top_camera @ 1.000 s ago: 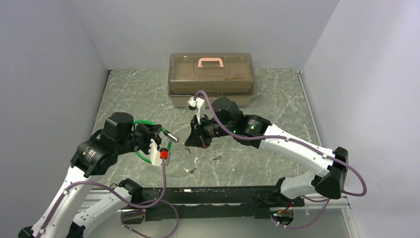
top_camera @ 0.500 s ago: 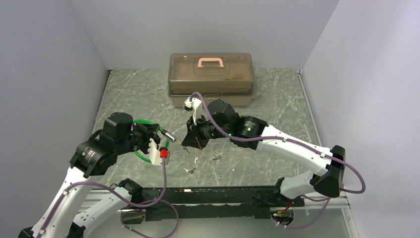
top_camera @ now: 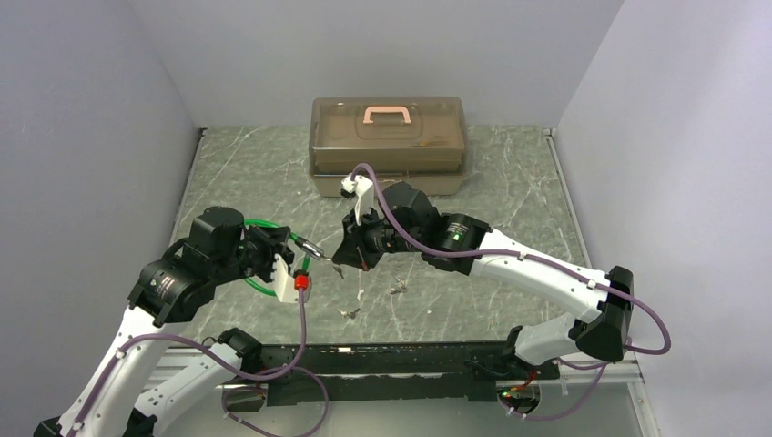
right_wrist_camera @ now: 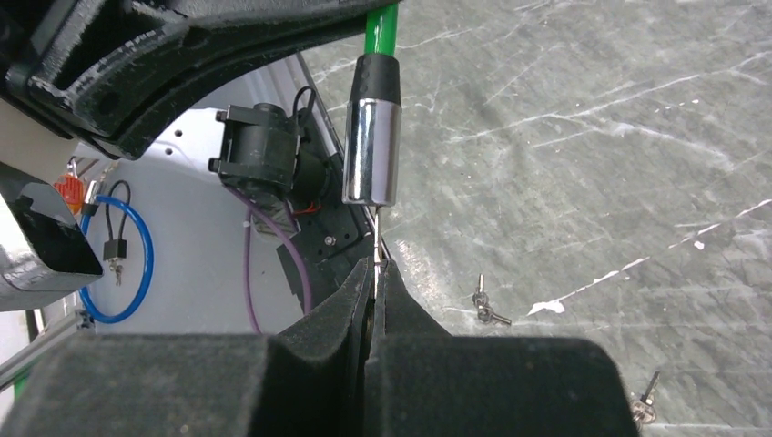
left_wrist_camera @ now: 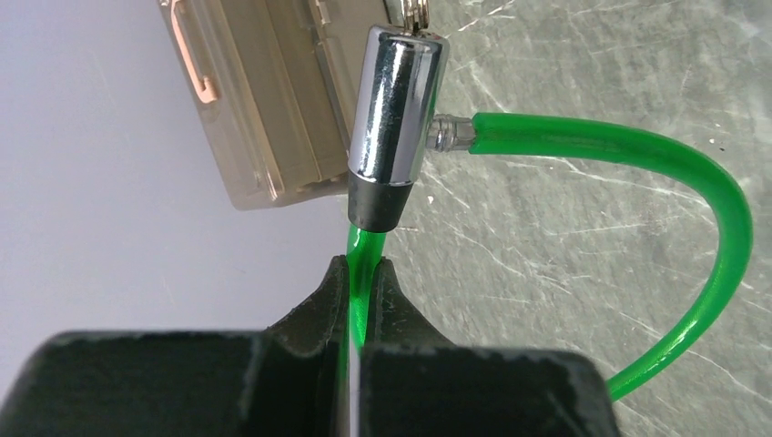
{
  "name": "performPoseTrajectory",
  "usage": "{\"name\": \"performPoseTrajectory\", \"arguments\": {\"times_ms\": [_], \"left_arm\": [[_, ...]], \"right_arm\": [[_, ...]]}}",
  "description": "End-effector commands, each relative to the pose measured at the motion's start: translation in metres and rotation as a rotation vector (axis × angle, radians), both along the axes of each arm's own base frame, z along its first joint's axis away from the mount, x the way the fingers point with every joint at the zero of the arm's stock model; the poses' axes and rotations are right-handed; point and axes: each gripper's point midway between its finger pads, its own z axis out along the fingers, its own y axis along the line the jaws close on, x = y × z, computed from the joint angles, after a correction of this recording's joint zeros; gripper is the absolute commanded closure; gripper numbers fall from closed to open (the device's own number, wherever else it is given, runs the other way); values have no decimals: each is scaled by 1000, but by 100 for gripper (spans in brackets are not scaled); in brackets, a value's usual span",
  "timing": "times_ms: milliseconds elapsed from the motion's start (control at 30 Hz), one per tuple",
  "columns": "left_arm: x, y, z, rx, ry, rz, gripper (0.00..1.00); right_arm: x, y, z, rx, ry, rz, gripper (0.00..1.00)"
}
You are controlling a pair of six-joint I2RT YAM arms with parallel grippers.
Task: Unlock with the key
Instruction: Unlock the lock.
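The top external camera looks down from above and behind the arm bases toward the far wall, taking in the whole counter [top_camera: 510,191] and the brown box [top_camera: 389,146] at its back. The left wrist camera sits close behind the left end effector [left_wrist_camera: 361,269], facing that same box. The right wrist camera — equally close behind the right end effector [right_wrist_camera: 374,269] — faces the counter's near edge. All three show the chrome lock barrel [top_camera: 312,248] on the green cable [top_camera: 269,224].
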Motion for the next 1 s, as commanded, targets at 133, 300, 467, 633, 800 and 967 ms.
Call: {"name": "performPoseTrajectory", "arguments": {"times_ms": [133, 300, 467, 633, 800, 967], "left_arm": [[-23, -34, 22, -112, 11, -189, 100], [-11, -37, 43, -211, -4, -104, 100], [-3, -29, 53, -299, -16, -9, 100], [2, -21, 52, -360, 4, 79, 100], [10, -21, 50, -431, 61, 160, 100], [5, -27, 1, -416, 214, 182, 100]], "right_arm": [[18, 30, 54, 189, -70, -27, 100], [18, 26, 47, 206, -69, -48, 100], [16, 5, 39, 217, -87, -101, 100], [20, -30, 48, 237, -158, -203, 100], [22, -60, 59, 362, -216, -297, 100], [22, -72, 69, 471, -243, -339, 100]]}}
